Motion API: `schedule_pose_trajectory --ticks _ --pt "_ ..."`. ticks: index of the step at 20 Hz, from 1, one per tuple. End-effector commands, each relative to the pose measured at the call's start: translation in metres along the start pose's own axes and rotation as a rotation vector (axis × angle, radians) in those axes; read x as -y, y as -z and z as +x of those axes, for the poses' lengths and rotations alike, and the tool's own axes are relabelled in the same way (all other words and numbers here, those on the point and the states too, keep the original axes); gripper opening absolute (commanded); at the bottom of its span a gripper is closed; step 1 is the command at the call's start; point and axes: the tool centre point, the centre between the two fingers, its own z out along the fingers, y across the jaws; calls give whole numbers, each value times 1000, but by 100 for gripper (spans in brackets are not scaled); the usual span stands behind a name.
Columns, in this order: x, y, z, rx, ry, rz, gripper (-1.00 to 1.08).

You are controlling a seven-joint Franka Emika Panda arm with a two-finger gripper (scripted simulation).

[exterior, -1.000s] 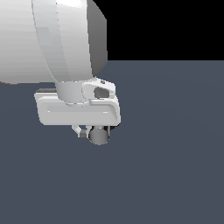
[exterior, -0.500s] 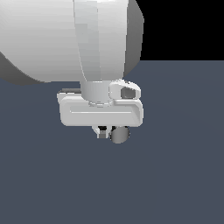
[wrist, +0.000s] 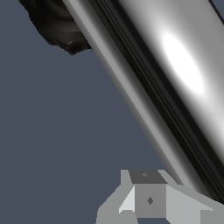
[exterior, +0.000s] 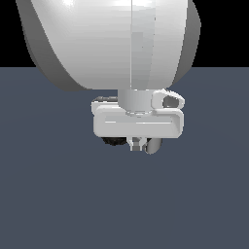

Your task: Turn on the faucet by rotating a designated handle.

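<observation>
Chrome fills the wrist view: the handle (wrist: pixel 175 74) runs diagonally right up against one gripper finger (wrist: pixel 148 199). In the exterior view the white arm (exterior: pixel 112 44) dominates the upper frame; below it the gripper (exterior: pixel 137 144) (jaw spacing cannot be told) hides most of the faucet (exterior: pixel 113 141) at centre.

One faucet (exterior: pixel 115 141) is showing, largely hidden behind the arm in the exterior view. One chrome handle (wrist: pixel 175 83) is running across the wrist view, with one black wavy-rimmed part behind it. One white robot arm (exterior: pixel 116 44) is appearing, carrying one tool (exterior: pixel 137 144). Two fingertips are showing in the wrist view. One floor (exterior: pixel 58 194) is lying beneath everything.
</observation>
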Motion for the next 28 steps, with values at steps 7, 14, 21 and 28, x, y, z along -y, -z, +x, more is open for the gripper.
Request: schedule_pose_trajectory --ticks 7,14,21,28 --pt "-18 0 13 -4 7 0 -100" --pt "-39 -1 33 -3 3 -1 -100" --pt "-60 -1 53 -2 0 -1 -100" --pt "-80 -1 73 -1 -3 -1 -100"
